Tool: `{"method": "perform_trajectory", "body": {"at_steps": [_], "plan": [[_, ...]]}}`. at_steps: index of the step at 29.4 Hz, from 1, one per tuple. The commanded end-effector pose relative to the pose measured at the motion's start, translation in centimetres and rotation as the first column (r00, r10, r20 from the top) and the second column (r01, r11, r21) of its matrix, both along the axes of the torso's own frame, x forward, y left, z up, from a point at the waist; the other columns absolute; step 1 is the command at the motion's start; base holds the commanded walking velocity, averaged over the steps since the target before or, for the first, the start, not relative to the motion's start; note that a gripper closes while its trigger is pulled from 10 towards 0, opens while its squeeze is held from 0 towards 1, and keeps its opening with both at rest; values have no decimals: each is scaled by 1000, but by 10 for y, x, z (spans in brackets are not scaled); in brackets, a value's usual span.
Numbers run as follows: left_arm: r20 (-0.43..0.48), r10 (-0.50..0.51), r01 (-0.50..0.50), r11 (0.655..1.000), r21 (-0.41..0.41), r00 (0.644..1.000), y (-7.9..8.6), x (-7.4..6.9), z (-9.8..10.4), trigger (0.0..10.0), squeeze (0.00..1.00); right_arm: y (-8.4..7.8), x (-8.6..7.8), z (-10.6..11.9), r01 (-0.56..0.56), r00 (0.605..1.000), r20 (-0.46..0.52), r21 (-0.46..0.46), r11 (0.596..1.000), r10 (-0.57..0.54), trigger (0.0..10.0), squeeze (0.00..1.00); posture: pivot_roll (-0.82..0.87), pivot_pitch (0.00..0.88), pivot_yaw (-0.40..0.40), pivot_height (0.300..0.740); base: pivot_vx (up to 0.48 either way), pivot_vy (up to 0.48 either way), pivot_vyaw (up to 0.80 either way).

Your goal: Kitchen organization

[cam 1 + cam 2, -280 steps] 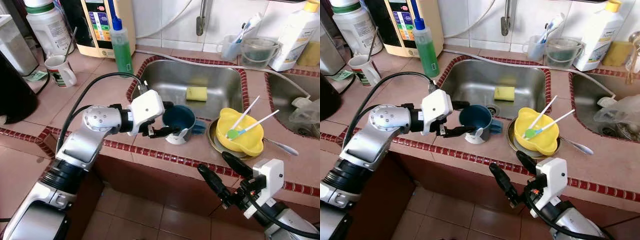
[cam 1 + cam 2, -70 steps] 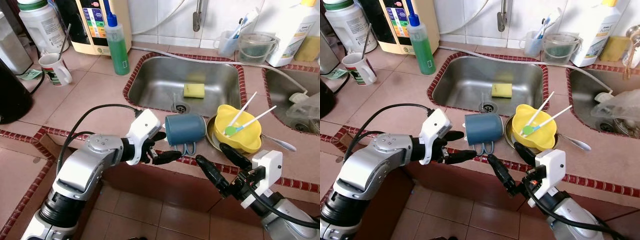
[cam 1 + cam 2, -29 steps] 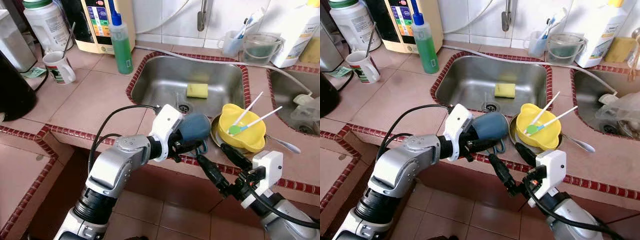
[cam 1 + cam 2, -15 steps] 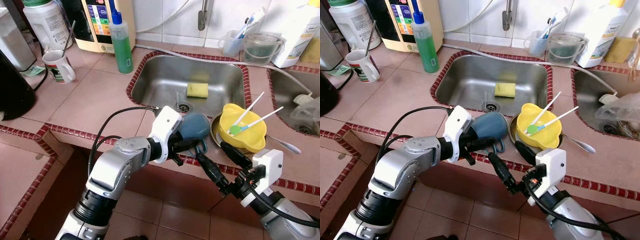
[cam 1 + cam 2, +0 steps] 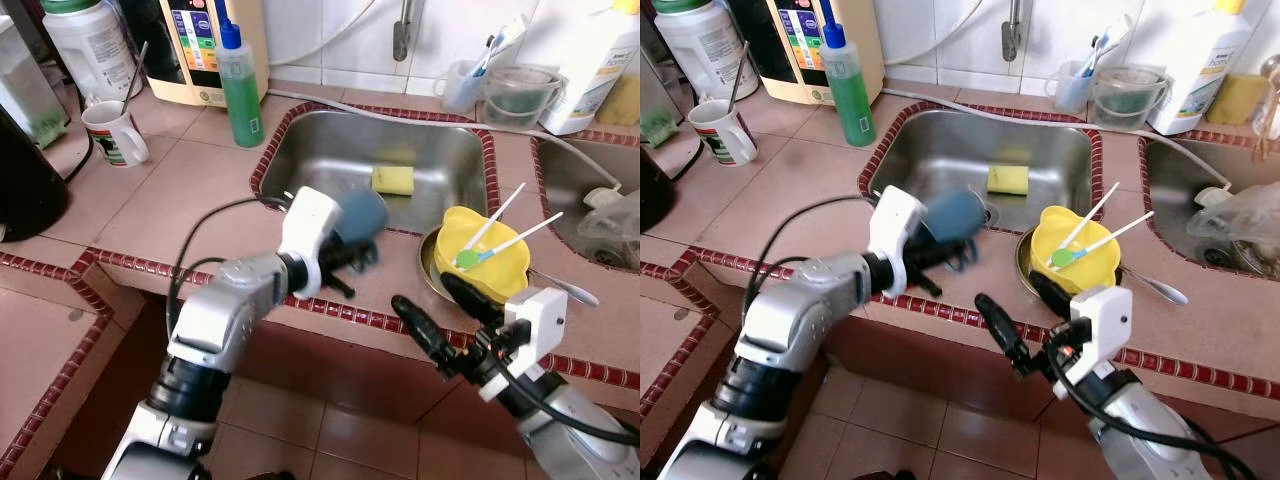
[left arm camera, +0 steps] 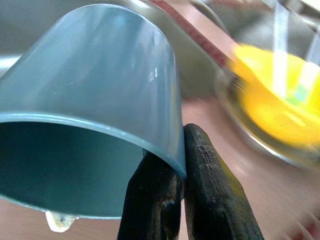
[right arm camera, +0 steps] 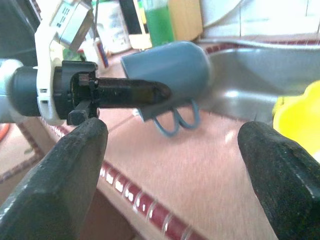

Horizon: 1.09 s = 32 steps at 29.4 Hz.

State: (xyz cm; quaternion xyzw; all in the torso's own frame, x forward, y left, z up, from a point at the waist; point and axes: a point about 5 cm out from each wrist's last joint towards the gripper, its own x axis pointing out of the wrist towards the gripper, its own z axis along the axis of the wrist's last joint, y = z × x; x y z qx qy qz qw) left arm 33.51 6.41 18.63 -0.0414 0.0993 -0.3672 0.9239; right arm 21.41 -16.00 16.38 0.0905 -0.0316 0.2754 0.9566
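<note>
Clamped on the rim of the blue cup (image 6: pixel 100 100), my left gripper (image 6: pixel 175 200) has one black finger inside the wall and one outside, pinching it tight. Compared with half a second ago, the cup has come up off the tiled counter (image 5: pixel 180 200) and back toward the near edge of the sink (image 5: pixel 420 150); it is now tipped on its side in the air, its handle loops hanging down, blurred in the head views. My left arm is bent at the elbow, its forearm reaching across the counter's front edge. My right gripper (image 5: pixel 440 320) hangs low before the counter with its fingers spread wide apart, holding nothing, just below the yellow bowl (image 5: pixel 485 265) that sits with two sticks in it.
</note>
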Motion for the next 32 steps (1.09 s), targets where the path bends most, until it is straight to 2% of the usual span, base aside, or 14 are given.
{"method": "perform_trajectory", "body": {"at_steps": [1, 3, 6, 8, 9, 10, 11, 13, 18, 19, 24, 25, 26, 32], "plan": [[55, 52, -49, 998, -49, 997, 4, 8, 12, 0, 0, -2, 8, 2, 48, 999, 16, 10, 999, -48, 10000, 0, -60, 71, 19, 740, 0, 0, 0], [94, 60, -50, 993, -105, 994, 5, 10, 21, 0, 0, 1, 18, 6, 79, 996, 42, 21, 997, -80, 10000, 0, -56, 61, 12, 740, 0, 0, 0], [136, 83, -65, 989, -132, 987, 6, 12, 28, 0, 0, 7, 24, 9, 90, 994, 62, 25, 996, -91, 10000, 0, -49, 53, 2, 740, 0, 0, 0], [193, 125, -93, 982, -167, 973, 8, 17, 34, 0, 0, 17, 39, 16, 117, 987, 108, 29, 993, -120, 10000, 0, -34, 37, -10, 740, 0, 0, 0], [239, 141, -106, 983, -153, 961, 8, 18, 37, 2902, 0, 20, 46, 19, 139, 981, 136, 13, 990, -140, 10000, 0, -30, 33, -14, 740, 0, 0, 0], [302, 163, -129, 983, -129, 939, 8, 19, 39, 5137, 0, 23, 54, 23, 171, 971, 173, -7, 985, -167, 10000, 0, -17, 20, -25, 740, 0, 0, 0], [319, 183, -149, 981, -128, 930, 7, 21, 39, 10000, 0, 25, 62, 27, 198, 962, 189, 11, 980, -196, 10000, 0, -8, 13, -38, 740, 0, 0, 0], [346, 225, -181, 971, -157, 911, 6, 23, 40, 10000, 0, 28, 76, 33, 251, 947, 193, 58, 966, -258, 10000, 0, 5, 7, -50, 740, 0, 0, 0], [319, 294, -230, 947, -223, 901, 8, 23, 38, 10000, 0, 30, 91, 37, 342, 912, 228, 33, 939, -340, 10000, 0, 18, 0, -55, 740, 0, 0, 0], [347, 340, -281, 936, -212, 874, 15, 21, 35, 10000, 0, 29, 95, 38, 397, 889, 231, 48, 917, -396, 10000, 0, 28, 0, -50, 740, 0, 0, 0], [356, 415, -353, 908, -227, 838, 28, 17, 27, 10000, 0, 28, 98, 40, 466, 844, 268, 59, 883, -464, 10000, 0, 28, 1, -36, 740, 0, 0, 0], [406, 420, -378, 908, -182, 812, 33, 13, 20, 10000, 0, 29, 98, 38, 486, 829, 284, 58, 872, -481, 10000, 0, 28, 2, -34, 740, 0, 0, 0], [421, 432, -391, 902, -186, 798, 37, 11, 17, 10000, 0, 29, 98, 36, 496, 823, 292, 49, 867, -487, 10000, 0, 26, 4, -29, 740, 0, 0, 0], [403, 462, -428, 886, -177, 790, 45, 5, 6, 10000, 0, 27, 95, 27, 520, 807, 305, 38, 853, -505, 10000, 0, 30, 10, -29, 740, 0, 0, 0]]}}
